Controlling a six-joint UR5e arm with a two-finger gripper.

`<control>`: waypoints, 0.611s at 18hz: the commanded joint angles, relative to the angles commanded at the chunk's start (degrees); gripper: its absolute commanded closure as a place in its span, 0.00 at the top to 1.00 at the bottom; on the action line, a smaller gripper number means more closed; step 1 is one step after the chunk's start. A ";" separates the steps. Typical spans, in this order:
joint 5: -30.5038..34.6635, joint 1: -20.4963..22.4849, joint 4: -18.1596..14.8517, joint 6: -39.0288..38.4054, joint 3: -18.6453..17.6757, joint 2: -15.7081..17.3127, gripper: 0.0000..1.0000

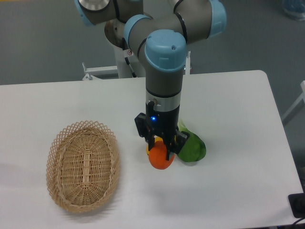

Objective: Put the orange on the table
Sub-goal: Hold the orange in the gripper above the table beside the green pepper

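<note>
hand (162, 149) apparently around smooth bright orange (160, 159)

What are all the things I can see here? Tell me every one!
orange: one, bright orange, held above the table in the claw, between its fingers
green vegetable: one, green, beside the orange on its right side in the picture
yellow fruit: one, yellow, only a sliver shows behind the orange
basket: one, tan wicker, oval, nothing in it, left part of the table
table: one, white, fills most of the picture
dark object: one, black, bottom right corner, cut off
robot arm: one, grey with light blue caps, reaching down over the table
claw: one, black, around the orange
</note>
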 joint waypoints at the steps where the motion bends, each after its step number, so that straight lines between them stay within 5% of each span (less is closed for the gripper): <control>1: 0.00 0.00 0.09 -0.09 -0.35 -0.09 0.55; 11: 0.00 0.00 0.09 -0.09 -0.35 -0.09 0.55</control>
